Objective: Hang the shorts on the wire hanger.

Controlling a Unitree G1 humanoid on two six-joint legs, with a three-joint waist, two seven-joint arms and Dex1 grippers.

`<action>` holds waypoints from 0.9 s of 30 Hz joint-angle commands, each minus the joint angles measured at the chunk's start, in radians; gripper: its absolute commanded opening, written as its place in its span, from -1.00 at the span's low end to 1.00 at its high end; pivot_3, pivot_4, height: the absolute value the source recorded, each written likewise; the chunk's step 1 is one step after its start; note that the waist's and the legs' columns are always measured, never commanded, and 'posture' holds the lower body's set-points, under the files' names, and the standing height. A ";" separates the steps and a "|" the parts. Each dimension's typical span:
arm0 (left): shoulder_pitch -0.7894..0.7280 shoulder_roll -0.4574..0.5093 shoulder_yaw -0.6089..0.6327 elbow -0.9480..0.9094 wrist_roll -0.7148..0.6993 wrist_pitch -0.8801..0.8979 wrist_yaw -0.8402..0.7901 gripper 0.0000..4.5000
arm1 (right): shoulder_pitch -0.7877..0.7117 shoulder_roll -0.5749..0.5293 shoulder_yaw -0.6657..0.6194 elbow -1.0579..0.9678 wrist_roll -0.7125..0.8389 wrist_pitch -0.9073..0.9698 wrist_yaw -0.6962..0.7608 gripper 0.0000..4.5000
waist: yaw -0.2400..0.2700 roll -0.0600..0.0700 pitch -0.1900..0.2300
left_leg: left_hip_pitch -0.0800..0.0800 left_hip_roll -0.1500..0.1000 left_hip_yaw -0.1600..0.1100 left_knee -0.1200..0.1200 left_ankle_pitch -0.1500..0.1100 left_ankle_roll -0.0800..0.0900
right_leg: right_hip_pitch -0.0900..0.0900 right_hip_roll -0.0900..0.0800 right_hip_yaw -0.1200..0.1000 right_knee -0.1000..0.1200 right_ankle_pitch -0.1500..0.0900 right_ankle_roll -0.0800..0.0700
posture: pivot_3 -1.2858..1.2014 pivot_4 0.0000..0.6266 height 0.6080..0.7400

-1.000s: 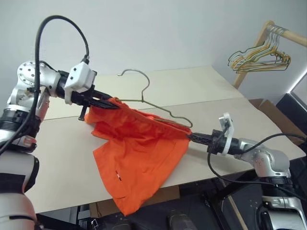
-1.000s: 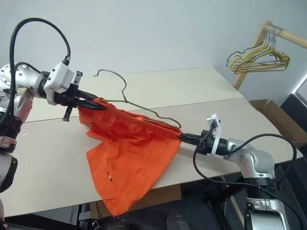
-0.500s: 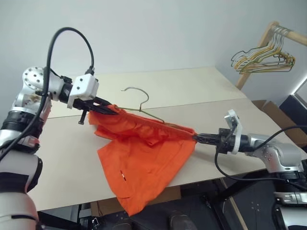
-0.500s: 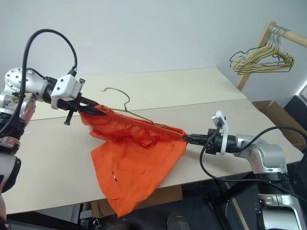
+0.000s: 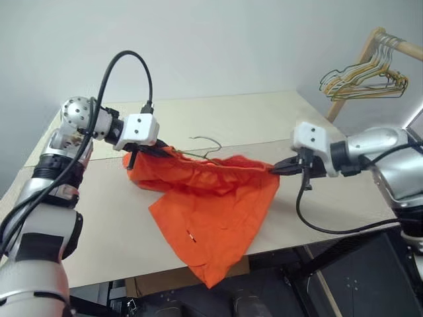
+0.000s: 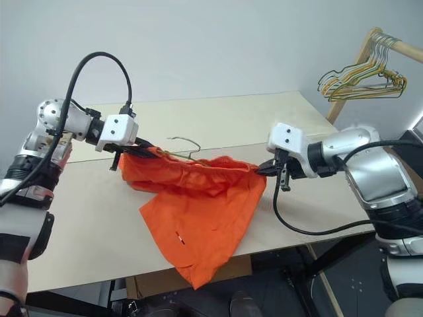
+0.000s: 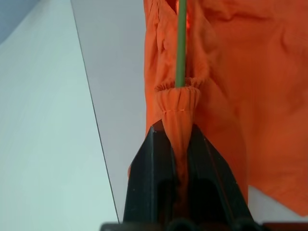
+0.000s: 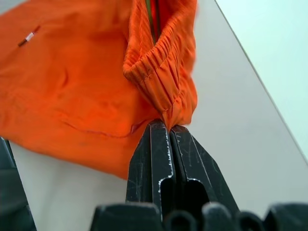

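Poking above shorts (image 5: 218, 198): hanger hook (image 5: 206, 142)

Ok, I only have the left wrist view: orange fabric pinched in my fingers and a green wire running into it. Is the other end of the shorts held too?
Observer: Yes, the right gripper is shut on the shorts at the opposite waistband end.
Operator: Where is the hanger's hook?
Observer: The wire hanger hook sticks up above the waistband, between the grippers.
Operator: Are the shorts off the table?
Observer: The waistband is lifted; the legs drape over the table front edge.
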 commanded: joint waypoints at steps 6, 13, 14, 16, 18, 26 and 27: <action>-0.005 -0.040 0.086 -0.073 0.001 0.040 0.045 -1.00 | -0.089 0.055 -0.007 -0.024 0.001 0.083 -0.019 -0.97 | -0.002 0.000 0.000 | -0.001 0.000 0.000 0.000 0.000 0.000 | -0.001 0.000 0.000 0.000 0.000 0.000 | -0.06 -1.00 1.00; 0.031 -0.058 0.142 -0.125 -0.038 0.080 0.012 -1.00 | -0.047 0.136 -0.021 0.022 -0.048 0.044 -0.127 -0.97 | -0.005 0.000 0.000 | -0.001 0.000 0.000 0.000 0.000 0.000 | -0.001 0.000 0.000 0.000 0.000 0.000 | -0.07 -1.00 1.00; 0.038 -0.057 0.144 -0.130 -0.034 0.076 0.005 -1.00 | -0.035 0.136 -0.016 0.023 -0.064 0.021 -0.135 -0.97 | -0.005 0.000 0.000 | -0.001 0.000 0.000 0.000 0.000 0.000 | -0.001 0.000 0.000 0.000 0.000 0.000 | -0.07 -1.00 1.00; 0.049 -0.056 0.149 -0.136 -0.030 0.074 0.000 -1.00 | -0.007 0.129 -0.006 0.022 -0.101 -0.038 -0.153 -0.89 | -0.005 0.000 0.000 | -0.001 0.000 0.000 0.000 0.000 0.000 | -0.001 0.000 0.000 0.000 0.000 0.000 | -0.07 -1.00 1.00; 0.053 -0.059 0.157 -0.139 -0.030 0.076 0.004 -1.00 | 0.014 0.131 -0.016 0.020 -0.101 -0.078 -0.150 -0.70 | -0.005 0.000 0.000 | -0.001 0.000 -0.001 0.000 0.000 0.000 | 0.000 0.000 0.000 0.000 0.000 0.000 | -0.07 -1.00 1.00; 0.057 -0.074 0.179 -0.137 -0.035 0.079 0.000 -1.00 | 0.059 0.146 -0.026 0.042 -0.066 -0.100 -0.111 -0.26 | -0.008 0.000 0.000 | 0.000 0.000 -0.001 0.000 0.000 0.000 | 0.000 0.000 0.000 0.000 0.000 0.000 | -0.07 -1.00 1.00; 0.057 -0.076 0.180 -0.138 -0.036 0.079 -0.001 -1.00 | 0.065 0.151 -0.032 0.047 -0.060 -0.108 -0.108 -0.26 | -0.008 0.000 0.000 | 0.000 0.000 -0.001 0.000 0.000 0.000 | 0.000 0.000 0.000 0.000 0.000 0.000 | -0.07 -1.00 1.00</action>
